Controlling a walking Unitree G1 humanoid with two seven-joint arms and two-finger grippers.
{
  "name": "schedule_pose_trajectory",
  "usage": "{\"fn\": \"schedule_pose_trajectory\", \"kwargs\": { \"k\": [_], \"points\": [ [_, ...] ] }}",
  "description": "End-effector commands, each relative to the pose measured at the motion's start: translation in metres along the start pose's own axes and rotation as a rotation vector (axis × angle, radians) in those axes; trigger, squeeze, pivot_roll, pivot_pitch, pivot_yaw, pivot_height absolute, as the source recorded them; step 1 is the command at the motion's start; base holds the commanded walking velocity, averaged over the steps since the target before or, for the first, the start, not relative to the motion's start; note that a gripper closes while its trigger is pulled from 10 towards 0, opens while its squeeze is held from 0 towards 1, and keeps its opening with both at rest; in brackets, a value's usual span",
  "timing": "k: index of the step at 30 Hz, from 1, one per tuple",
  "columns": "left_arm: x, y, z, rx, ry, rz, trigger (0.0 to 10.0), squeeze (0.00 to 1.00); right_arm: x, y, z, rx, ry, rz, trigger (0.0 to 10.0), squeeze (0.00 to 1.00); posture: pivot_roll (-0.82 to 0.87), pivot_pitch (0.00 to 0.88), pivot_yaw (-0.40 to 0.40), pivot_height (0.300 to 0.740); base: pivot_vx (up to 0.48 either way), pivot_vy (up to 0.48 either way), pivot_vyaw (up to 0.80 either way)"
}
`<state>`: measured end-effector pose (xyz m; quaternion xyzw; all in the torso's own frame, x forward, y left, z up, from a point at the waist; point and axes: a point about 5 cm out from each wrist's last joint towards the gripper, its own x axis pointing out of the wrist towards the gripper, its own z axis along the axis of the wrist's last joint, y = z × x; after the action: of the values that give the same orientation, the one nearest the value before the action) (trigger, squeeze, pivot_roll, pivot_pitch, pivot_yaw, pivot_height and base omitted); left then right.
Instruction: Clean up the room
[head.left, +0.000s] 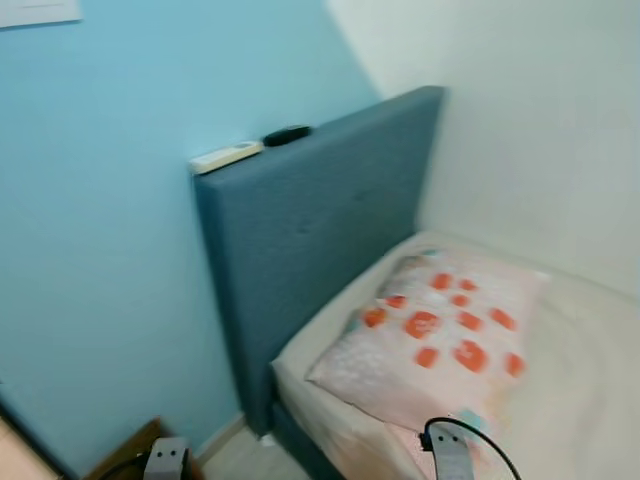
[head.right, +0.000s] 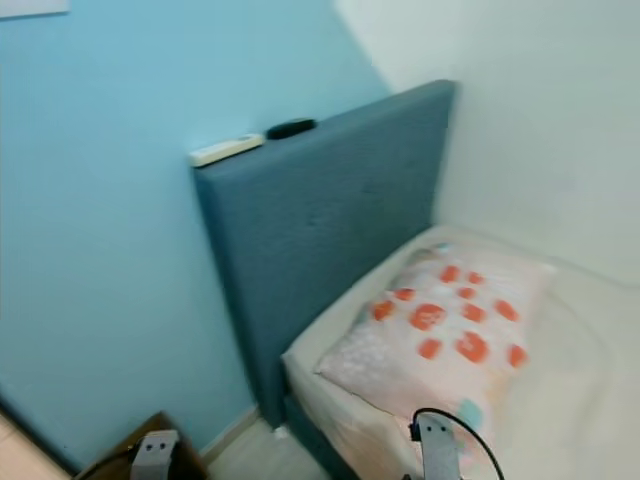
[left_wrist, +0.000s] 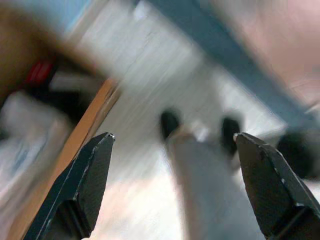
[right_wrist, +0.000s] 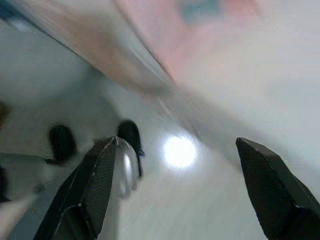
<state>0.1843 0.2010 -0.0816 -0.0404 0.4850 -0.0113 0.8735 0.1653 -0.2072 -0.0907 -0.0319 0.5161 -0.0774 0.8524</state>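
I am surveying the bed: orange-spotted white pillow (head.left: 435, 340) lying at its head end; both claws (left_wrist: 172, 150) (right_wrist: 172, 150) spread, empty. Next: choosing a target.

The headboard (head.left: 320, 230) is covered in a matt blue-grey woven cloth with a faintly rough look, and on its top edge lie a white remote control (head.left: 226, 156) of smooth plastic and a small black object (head.left: 287, 135) with a dull finish. The pillow (head.left: 440, 335) is soft, slightly crumpled cloth, pale with orange printed patches, lying on a smooth off-white bedsheet (head.left: 590, 400); the blue wall (head.left: 100, 250) behind is flat matt paint. In the wrist views each tool's fingers (left_wrist: 85, 182) are black, matt and finely textured, and the floor (right_wrist: 185, 205) is pale and glossy, throwing back a bright spot of light.
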Motion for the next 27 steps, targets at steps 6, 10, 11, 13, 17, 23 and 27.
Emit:
{"fn": "schedule_pose_trajectory", "kwargs": {
  "k": [6,10,11,13,17,23,27],
  "points": [
    [0.000,-0.003,-0.009,0.047,0.016,-0.011,10.0,0.00,0.001,0.000,0.019,0.092,-0.070,0.001,10.0,0.00,-0.02,0.000,-0.014,0.740,0.000,0.000,-0.69],
    [0.000,-0.006,-0.009,0.059,0.010,-0.015,10.0,0.00,0.001,0.000,0.022,0.099,-0.082,-0.002,10.0,0.00,-0.02,0.000,-0.015,0.740,0.000,0.000,-0.69],
    [0.000,-0.006,-0.009,0.060,0.009,-0.016,10.0,0.00,0.001,0.000,0.022,0.100,-0.083,-0.003,10.0,0.00,-0.02,0.000,-0.015,0.740,0.000,0.000,-0.69],
    [0.000,-0.008,-0.008,0.072,0.004,-0.017,10.0,0.00,0.001,0.000,0.023,0.105,-0.088,-0.005,10.0,0.00,-0.02,0.000,-0.015,0.740,0.000,0.000,-0.70],
    [0.001,-0.009,-0.002,0.069,-0.023,-0.005,10.0,0.00,0.001,-0.001,0.025,0.114,-0.101,-0.008,10.0,0.00,-0.02,0.000,-0.011,0.740,0.000,0.000,-0.70],
    [0.004,-0.014,0.033,-0.012,-0.155,0.006,10.0,0.00,0.000,-0.002,0.033,0.143,-0.140,-0.009,10.0,0.00,-0.02,0.000,-0.007,0.740,0.000,0.000,-0.69],
    [0.004,-0.015,0.052,-0.013,-0.212,0.012,10.0,0.00,0.000,0.000,0.035,0.138,-0.150,-0.005,10.0,0.00,-0.02,0.000,-0.002,0.740,0.000,0.000,-0.68]
  ]
}}
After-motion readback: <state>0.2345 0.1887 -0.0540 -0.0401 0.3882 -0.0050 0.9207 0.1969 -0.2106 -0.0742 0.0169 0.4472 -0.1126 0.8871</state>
